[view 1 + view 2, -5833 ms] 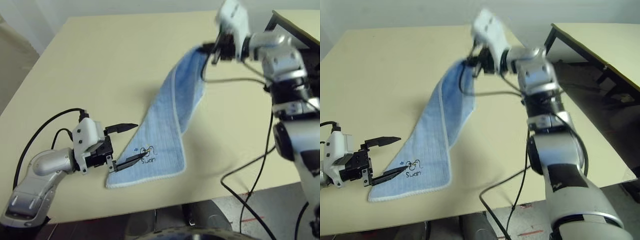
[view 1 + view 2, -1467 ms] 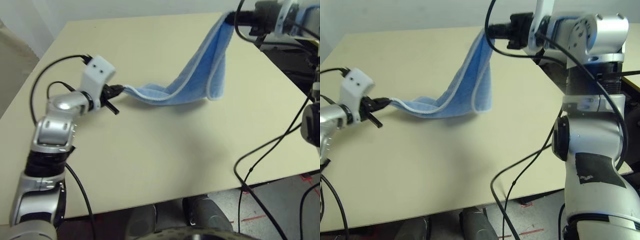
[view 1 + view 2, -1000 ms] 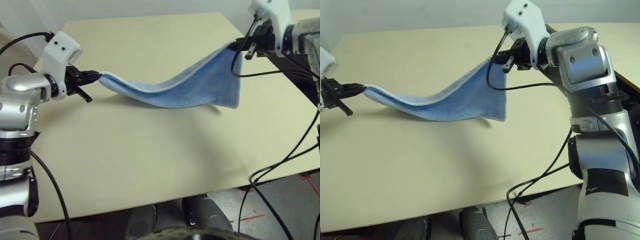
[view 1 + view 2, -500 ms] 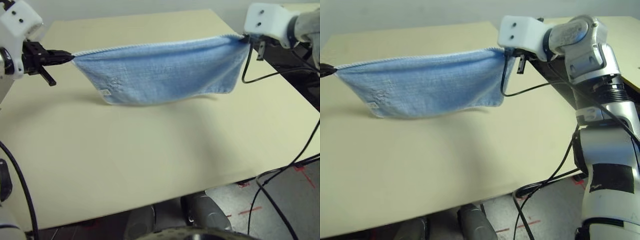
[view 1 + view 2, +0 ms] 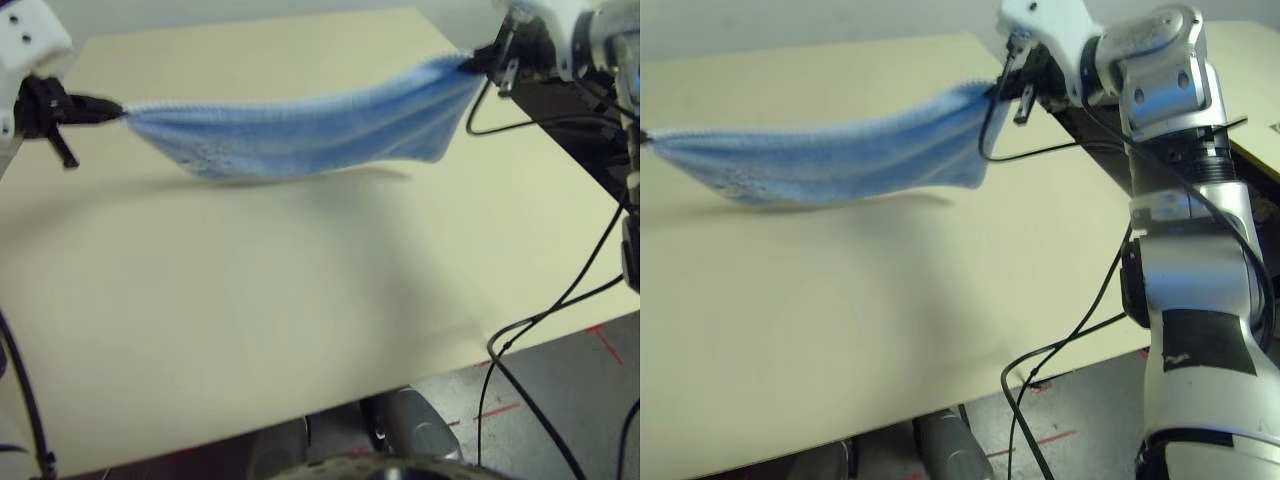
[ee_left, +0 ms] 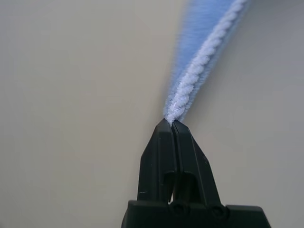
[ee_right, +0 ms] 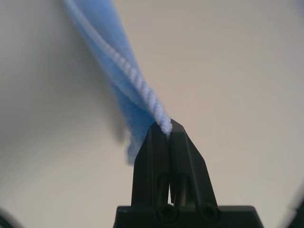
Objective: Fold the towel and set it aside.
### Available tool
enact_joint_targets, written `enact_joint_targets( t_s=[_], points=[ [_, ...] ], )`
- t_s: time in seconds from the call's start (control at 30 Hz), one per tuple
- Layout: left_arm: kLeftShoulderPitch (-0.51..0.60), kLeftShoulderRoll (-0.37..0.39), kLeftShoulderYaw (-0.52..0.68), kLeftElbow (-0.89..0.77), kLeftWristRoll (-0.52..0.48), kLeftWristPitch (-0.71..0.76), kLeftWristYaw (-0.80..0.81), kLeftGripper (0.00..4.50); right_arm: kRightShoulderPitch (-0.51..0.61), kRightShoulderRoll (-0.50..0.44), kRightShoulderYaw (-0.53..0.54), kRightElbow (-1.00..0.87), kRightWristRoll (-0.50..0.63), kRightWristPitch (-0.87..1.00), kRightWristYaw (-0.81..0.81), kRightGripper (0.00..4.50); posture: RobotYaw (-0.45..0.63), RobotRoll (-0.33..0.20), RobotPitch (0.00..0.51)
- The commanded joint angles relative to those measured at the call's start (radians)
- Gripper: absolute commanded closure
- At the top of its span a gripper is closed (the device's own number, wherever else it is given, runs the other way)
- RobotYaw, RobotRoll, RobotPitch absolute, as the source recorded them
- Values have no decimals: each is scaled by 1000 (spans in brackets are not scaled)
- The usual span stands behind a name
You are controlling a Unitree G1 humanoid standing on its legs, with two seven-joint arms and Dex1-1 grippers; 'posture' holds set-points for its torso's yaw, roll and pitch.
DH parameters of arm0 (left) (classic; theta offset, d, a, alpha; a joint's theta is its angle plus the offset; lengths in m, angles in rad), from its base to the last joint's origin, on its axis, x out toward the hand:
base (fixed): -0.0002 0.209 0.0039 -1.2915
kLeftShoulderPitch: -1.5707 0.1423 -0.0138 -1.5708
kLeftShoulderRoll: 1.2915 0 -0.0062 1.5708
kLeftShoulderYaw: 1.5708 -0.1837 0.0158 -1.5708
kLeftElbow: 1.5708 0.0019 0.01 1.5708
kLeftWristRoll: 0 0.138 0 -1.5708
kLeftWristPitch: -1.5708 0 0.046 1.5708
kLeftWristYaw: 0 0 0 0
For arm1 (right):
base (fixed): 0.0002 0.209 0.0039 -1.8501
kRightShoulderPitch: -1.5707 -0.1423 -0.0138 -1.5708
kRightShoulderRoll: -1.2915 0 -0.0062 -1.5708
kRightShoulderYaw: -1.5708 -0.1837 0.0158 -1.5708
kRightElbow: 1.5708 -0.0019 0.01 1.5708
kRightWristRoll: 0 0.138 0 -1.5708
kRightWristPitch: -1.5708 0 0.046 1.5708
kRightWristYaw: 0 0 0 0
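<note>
The towel (image 5: 300, 135) hangs in the air above the beige surface (image 5: 300, 300), stretched between the two arms, its top edge sagging a little and its body drooping toward 6 o'clock. The left end effector (image 6: 172, 122), at 9 o'clock of the towel, is clenched on one white-stitched corner, and the right end effector (image 7: 164, 127), at 3 o'clock, is clenched on the opposite corner. The lowest fold seems clear of the surface, though motion blur makes that hard to confirm.
</note>
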State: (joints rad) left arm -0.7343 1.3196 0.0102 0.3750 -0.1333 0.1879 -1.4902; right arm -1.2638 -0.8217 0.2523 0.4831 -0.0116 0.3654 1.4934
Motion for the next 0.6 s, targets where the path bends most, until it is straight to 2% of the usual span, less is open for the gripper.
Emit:
enact_joint_targets(
  t_s=[0.03, 0.13, 0.17, 0.23, 0.37, 0.47, 0.57, 0.6],
  points=[
    [108, 64, 51, -123, -81, 34, -108, 4455, 54, -83, 43, -158, 107, 106, 110, 4500, -119, 0, 43],
    [262, 197, 68, -238, -259, 128, -124, 4455, 53, -242, 180, -303, 347, 293, 121, 4500, -119, 0, 43],
    [298, 228, 77, -259, -302, 148, -124, 4455, 44, -277, 211, -327, 401, 326, 121, 4500, -119, 0, 43],
    [394, 329, 95, -291, -455, 209, -124, 4455, 8, -341, 270, -353, 522, 352, 121, 4500, -106, 0, 47],
    [490, 446, 132, -290, -693, 295, -124, 4455, -85, -373, 351, -309, 659, 363, 121, 4500, -104, 0, 47],
    [492, 472, 141, -259, -788, 339, -124, 4455, -146, -343, 394, -219, 665, 348, 121, 4500, -93, 0, 48],
    [384, 395, 100, -201, -698, 341, -124, 4455, -179, -216, 358, -20, 459, 238, 120, 4500, -89, 0, 50],
    [325, 355, 66, -170, -637, 327, -112, 4455, -190, -165, 339, 61, 392, 177, 66, 4500, -90, 0, 50]
  ],
)
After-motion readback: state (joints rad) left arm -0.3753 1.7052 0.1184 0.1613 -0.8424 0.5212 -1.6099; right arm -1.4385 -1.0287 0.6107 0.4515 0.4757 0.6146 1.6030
